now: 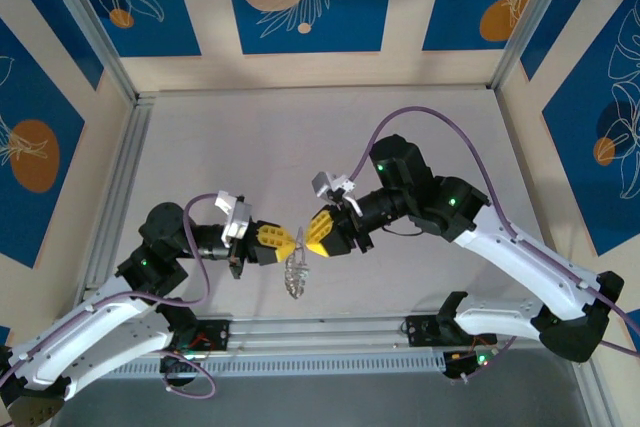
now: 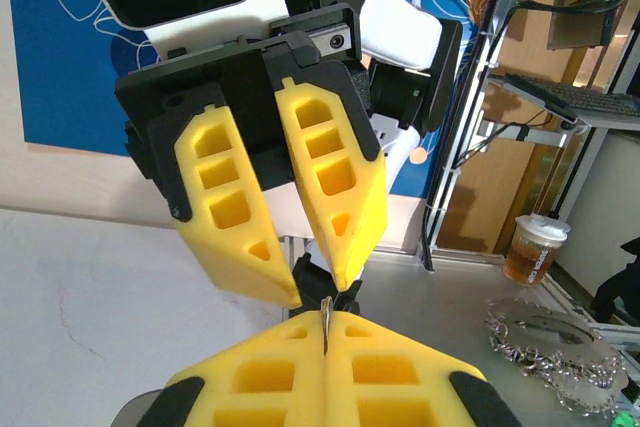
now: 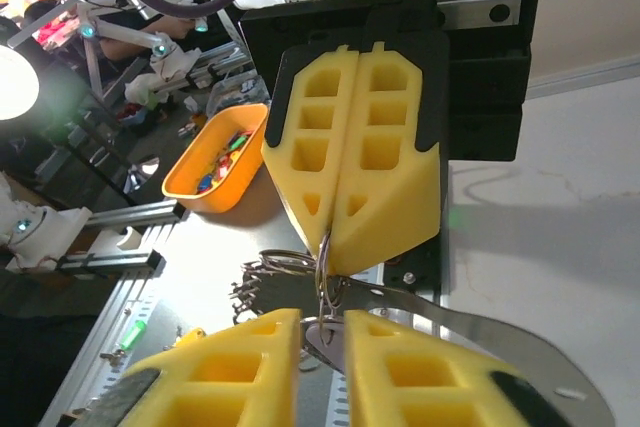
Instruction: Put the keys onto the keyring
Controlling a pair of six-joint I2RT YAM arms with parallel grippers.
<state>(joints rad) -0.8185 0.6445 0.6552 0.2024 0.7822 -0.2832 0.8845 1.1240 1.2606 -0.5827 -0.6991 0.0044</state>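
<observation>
– While my left gripper (image 2: 326, 325) is squeezed tight on a thin sliver of the keyring (image 3: 322, 265), what should my other hand be doing?

– Tell me first how your right gripper (image 3: 320, 325) stands.

– Its jaws are a narrow gap apart, tip to tip with the left ones and almost touching them. A small silvery piece (image 3: 322, 337) sits in that gap. Whether I truly pinch it, I cannot tell.

– Then I judge the step to be threading. Hold the left clamp firm so the loop cannot twist. Take the piece by its flat, line its hole up with the free end of the wire, and slide along the wire, not across it. Make small moves, because a slip would drop it.

– The keys (image 3: 262, 282) bunch on the loop just beside and below the pinch. From above they show under the two fingertips, over the table (image 1: 300, 137). They hang clear of it.

– Don't let them swing into the gap. Any writing?

– None that I can read. Farther off are an orange tray (image 3: 215, 172) of coloured bits and a lidded cup (image 2: 540, 245) of brown drink with no legible label. The blue wall panels (image 1: 350, 17) carry leaf drawings and no words.
</observation>
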